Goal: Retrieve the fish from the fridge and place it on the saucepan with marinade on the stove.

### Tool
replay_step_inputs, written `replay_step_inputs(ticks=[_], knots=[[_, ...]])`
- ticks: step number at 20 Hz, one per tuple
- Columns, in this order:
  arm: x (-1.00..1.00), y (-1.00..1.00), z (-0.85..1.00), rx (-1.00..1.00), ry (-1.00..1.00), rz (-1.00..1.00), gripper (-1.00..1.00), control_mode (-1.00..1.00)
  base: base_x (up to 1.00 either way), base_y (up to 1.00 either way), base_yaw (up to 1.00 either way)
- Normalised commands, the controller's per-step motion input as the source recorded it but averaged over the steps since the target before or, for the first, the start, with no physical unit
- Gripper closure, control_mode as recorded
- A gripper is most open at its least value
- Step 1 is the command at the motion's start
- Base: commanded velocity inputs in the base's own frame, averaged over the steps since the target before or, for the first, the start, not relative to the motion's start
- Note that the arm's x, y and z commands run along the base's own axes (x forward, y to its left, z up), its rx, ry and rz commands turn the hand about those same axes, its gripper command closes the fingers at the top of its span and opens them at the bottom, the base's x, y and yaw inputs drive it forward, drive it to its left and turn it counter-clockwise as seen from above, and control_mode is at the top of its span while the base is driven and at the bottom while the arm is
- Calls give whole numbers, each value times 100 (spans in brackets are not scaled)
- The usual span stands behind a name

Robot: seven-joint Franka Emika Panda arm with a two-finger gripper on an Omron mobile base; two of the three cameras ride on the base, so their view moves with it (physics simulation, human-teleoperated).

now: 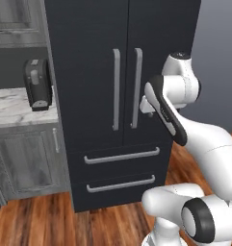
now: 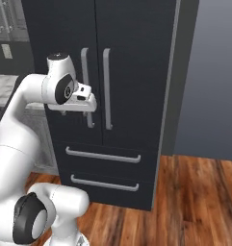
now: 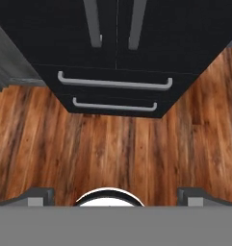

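Open gripper (image 3: 115, 194) before shut fridge (image 3: 136, 43)

Setting: domestic kitchen. Evidence: tall black double-door fridge (image 1: 122, 96) with two lower drawers, grey wood-grain cabinets (image 1: 26, 163), marble-patterned tabletop (image 1: 14, 108) carrying a black coffee machine (image 1: 38, 84), wood plank floor (image 2: 194, 202).

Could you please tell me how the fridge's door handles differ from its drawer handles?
The door handles stand upright, side by side at the middle seam; the drawer handles lie level, one above the other. The door handles sit high on the fridge, the drawer handles low. All are grey bars.
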Motion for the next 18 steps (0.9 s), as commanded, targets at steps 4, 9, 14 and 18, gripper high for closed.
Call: replay_step_inputs(ticks=[4, 9, 14, 18], knots=[[0, 0, 0, 0, 0, 0, -100, 100, 0, 0, 7], [0, 0, 0, 0, 0, 0, -100, 100, 0, 0, 3], [28, -5, 0, 1, -5, -1, -100, -100, 11, 0, 0], [74, 0, 0, 0, -14, -19, -100, -100, 0, 0, 0]])
